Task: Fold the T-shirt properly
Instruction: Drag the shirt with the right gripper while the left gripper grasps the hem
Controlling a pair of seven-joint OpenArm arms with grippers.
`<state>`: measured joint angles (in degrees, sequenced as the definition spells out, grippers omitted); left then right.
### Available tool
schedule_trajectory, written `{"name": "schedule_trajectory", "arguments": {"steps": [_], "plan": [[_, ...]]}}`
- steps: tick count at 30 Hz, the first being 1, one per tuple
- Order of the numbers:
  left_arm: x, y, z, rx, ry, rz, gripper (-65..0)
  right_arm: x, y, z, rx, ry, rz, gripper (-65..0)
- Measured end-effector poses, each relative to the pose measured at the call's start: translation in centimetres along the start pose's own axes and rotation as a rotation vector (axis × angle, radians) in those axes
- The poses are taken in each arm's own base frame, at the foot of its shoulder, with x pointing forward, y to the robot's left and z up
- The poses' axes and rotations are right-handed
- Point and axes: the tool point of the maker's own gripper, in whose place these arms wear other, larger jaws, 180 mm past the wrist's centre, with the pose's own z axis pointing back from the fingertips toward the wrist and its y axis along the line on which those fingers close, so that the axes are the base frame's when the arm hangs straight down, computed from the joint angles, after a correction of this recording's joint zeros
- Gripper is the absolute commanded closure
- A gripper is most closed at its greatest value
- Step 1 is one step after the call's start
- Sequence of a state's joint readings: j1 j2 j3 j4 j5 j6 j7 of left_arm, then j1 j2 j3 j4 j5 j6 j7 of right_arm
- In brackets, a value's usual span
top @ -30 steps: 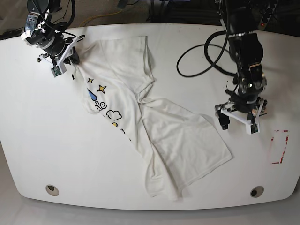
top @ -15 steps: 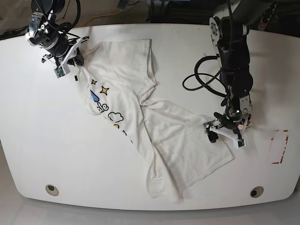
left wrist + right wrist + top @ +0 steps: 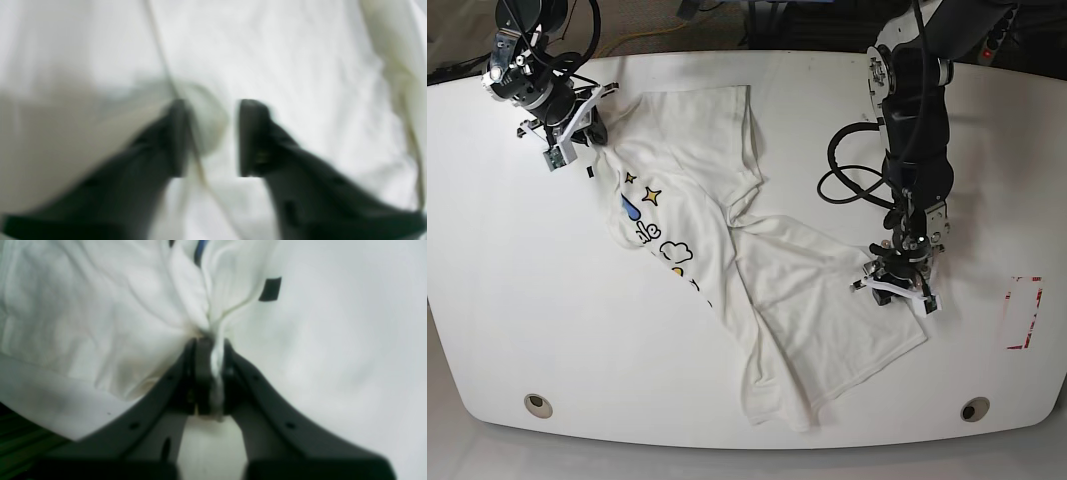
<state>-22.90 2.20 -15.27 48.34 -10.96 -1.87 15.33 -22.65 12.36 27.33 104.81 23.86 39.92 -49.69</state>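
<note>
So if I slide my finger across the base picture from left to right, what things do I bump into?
right gripper pinching the shirt's corner → T-shirt with its stars and cloud → left gripper down on the shirt's right edge → red-marked rectangle on the table.

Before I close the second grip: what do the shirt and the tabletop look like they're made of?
T-shirt: soft, matte knit fabric, probably cotton; it creases and bunches where the right gripper pinches it, and its hem is stitched. Table: smooth, hard white surface with a faint sheen, probably laminate or painted board; the pictures leave that open.
</note>
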Motion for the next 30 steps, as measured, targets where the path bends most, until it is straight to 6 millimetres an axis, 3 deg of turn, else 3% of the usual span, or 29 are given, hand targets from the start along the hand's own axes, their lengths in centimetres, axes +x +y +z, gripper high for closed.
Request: {"name": "schedule_trajectory", "arguments": {"steps": [4,11,15,19,21,25,30], "plan": [[-0.5,-1.0,-0.5,-0.030,0.021,0.046,-0.1,-0.1,0.1,0.0,0.001,0.001,-0.002,0.0],[-0.9,-0.8,-0.2,-0.033,0.028,0.058,-0.1,0.0,0.1,0.0,0.001,0.000,-0.001,0.0],[-1.8,0.3,1.4,-0.020,0.034,0.040,-0.1,0.0,0.1,0.0,0.002,0.000,-0.001,0.0],[-2.0,2.0,3.4,-0.004,0.062,-0.002,-0.1,0.5,0.0,-0.2,0.001,-0.009,0.003,0.0],[-2.1,3.7,5.0,0.038,0.071,-0.034,-0.1,0.7,0.0,-0.2,0.001,-0.016,0.006,0.0],[-2.5,6.3,8.9,0.079,0.055,-0.101,-0.1,1.0,0.1,-0.3,0.005,-0.024,0.005,0.0],[-2.2,7.8,13.3,0.104,0.023,-0.193,0.0,0.9,0.0,-0.3,0.003,-0.018,0.008,0.0]]}}
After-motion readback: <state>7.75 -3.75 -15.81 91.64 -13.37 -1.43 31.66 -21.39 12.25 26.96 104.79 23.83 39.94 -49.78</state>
